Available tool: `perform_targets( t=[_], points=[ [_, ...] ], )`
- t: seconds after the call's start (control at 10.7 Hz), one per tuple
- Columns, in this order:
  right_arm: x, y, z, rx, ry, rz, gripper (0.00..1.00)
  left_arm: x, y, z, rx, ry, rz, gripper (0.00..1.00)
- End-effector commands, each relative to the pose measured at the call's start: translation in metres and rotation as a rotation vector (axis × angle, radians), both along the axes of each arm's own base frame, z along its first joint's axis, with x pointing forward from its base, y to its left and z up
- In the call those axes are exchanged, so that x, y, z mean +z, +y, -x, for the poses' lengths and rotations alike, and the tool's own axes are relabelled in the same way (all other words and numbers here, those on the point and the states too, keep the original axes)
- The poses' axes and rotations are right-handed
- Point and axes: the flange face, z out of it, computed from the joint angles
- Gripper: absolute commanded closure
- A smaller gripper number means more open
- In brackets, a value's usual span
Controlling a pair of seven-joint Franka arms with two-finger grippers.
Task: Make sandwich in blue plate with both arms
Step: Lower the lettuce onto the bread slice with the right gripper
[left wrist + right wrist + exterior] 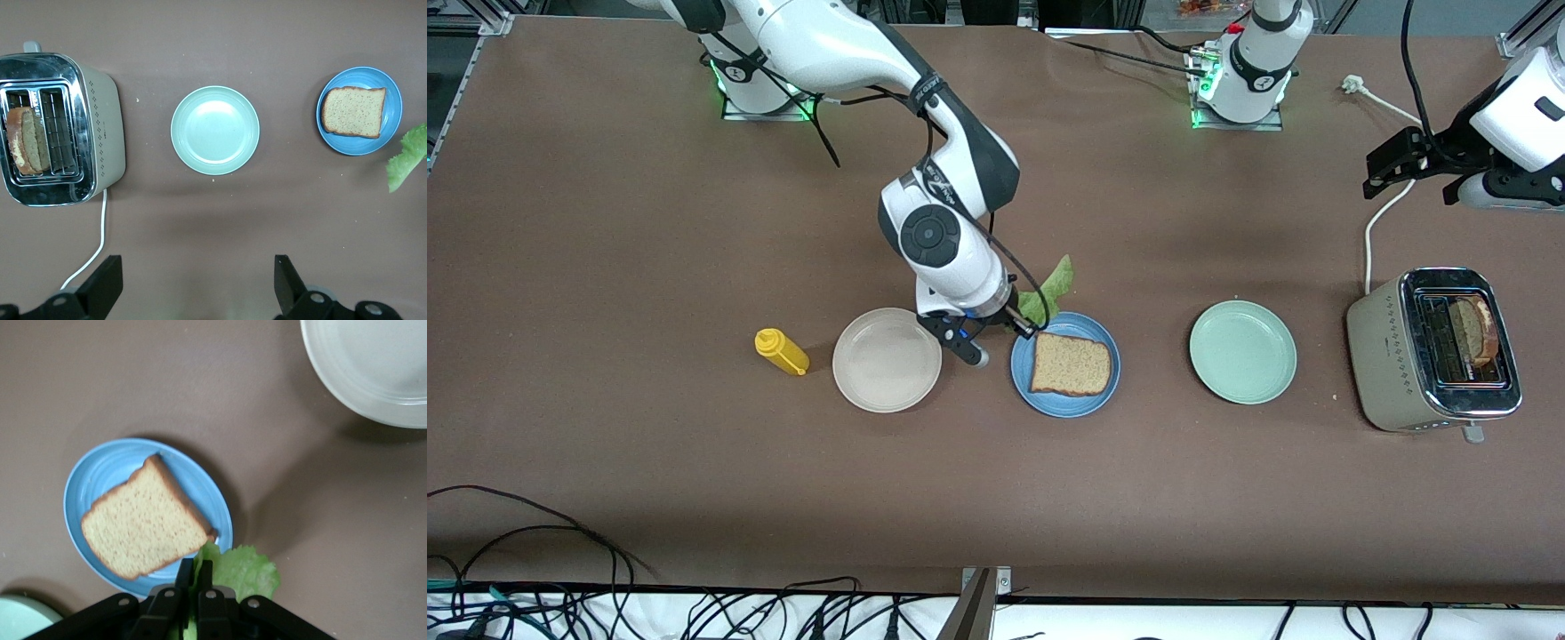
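A brown bread slice lies on the blue plate. My right gripper is at the plate's rim on the side toward the robots, shut on a ruffled green lettuce leaf that hangs past the rim. Another bread slice stands in a slot of the toaster. My left gripper waits in the air at the left arm's end of the table, open and holding nothing.
A pale green plate sits between the blue plate and the toaster. A beige-white plate and a yellow squeeze bottle lie toward the right arm's end. The toaster's white cord runs toward the robots.
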Motion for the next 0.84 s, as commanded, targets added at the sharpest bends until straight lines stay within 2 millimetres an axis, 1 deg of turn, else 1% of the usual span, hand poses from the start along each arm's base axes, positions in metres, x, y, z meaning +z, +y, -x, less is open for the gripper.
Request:
perform_targets(
  t=[0.0,0.09,0.19,0.38,0.75],
  points=[
    [-0.027,0.009,-0.007,-0.105,0.01,-0.025,1.0,0.002,0.001,0.005,0.008,0.001,-0.005,0.0],
    [-0.036,0.018,0.001,-0.087,0.009,-0.02,1.0,0.002,0.001,0.005,0.008,0.001,-0.005,0.0],
    [-0.041,0.043,0.024,-0.044,-0.001,-0.011,1.0,0.002,0.001,0.005,0.008,0.001,-0.005,0.0],
    [-0.051,0.049,0.027,-0.04,-0.037,-0.002,1.0,0.002,0.005,0.004,0.015,0.001,-0.005,0.0],
    [-0.073,0.048,0.022,-0.055,-0.076,-0.015,1.0,0.002,0.006,0.004,0.017,0.003,-0.005,0.0]
  ],
)
